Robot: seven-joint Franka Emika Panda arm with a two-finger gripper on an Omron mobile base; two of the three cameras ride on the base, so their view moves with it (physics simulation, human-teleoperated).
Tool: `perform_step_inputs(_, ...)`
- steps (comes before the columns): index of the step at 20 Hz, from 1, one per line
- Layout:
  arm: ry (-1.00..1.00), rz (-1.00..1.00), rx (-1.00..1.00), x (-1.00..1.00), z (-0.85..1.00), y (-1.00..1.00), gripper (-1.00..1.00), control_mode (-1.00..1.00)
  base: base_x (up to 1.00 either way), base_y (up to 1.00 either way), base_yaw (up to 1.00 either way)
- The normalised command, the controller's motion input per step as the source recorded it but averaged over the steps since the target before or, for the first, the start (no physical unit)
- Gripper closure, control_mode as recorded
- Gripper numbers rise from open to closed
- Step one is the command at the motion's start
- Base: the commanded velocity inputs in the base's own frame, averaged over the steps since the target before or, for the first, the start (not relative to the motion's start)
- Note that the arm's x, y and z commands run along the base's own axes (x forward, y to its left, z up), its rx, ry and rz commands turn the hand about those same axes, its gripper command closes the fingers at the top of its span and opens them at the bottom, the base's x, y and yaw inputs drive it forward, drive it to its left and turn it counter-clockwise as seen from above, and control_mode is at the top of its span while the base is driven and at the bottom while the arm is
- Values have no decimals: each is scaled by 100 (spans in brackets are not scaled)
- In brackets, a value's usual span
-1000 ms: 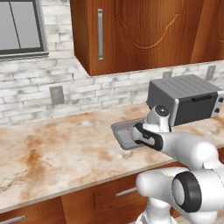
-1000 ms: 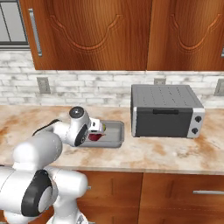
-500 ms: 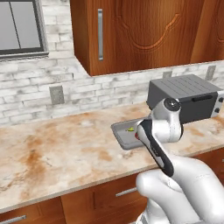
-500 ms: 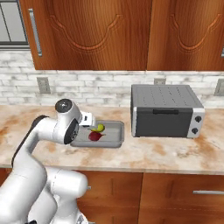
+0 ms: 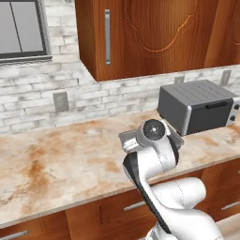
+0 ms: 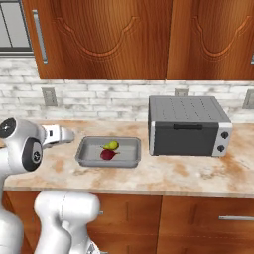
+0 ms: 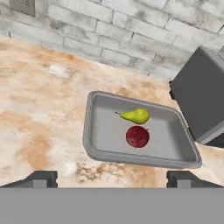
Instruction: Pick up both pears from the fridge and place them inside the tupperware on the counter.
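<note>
surroundings: a silver toaster oven [image 6: 188,126] stands on the counter [image 6: 178,173] just to the right of the tupperware [image 6: 85,151], its door shut, near the back wall; brown wall cabinets [image 6: 119,39] hang above, and wall outlets [image 6: 49,96] sit in the pale brick backsplash.
in the way: in the left base view the arm's white wrist and hand cover most of the tupperware [image 5: 127,137], leaving just its left corner and right rim showing; nothing lies between the gripper and the container in the hand view.
tupperware: shallow grey rectangular container [image 7: 94,131] with flared rim and rounded corners, sitting on the counter [image 7: 39,100] about mid-depth, left of the toaster oven [image 7: 199,96].
pear: one small yellow-green pear [image 7: 136,116] lies on its side inside the tupperware, towards the back wall of the container, its dark stem pointing left in the hand view; also seen in the right base view [image 6: 112,145].
red fruit: a dark red round fruit [image 7: 137,136] rests just in front of the pear, inside the same container, close beside it; whether they touch is unclear.
gripper: the gripper [image 7: 111,178] has its jaws spread wide and empty, above the counter's front edge near the tupperware's front rim, touching nothing; in the right base view the hand [image 6: 58,135] sits left of the container.
</note>
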Motion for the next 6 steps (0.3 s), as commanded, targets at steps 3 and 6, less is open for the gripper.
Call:
perform_step_inputs(3, -25, 0, -25, -50, 34, 88, -100, -100, 0, 0, 0)
perform_step_inputs(6, -21, 0, -22, -28, 28, 74, -100, -100, 0, 0, 0)
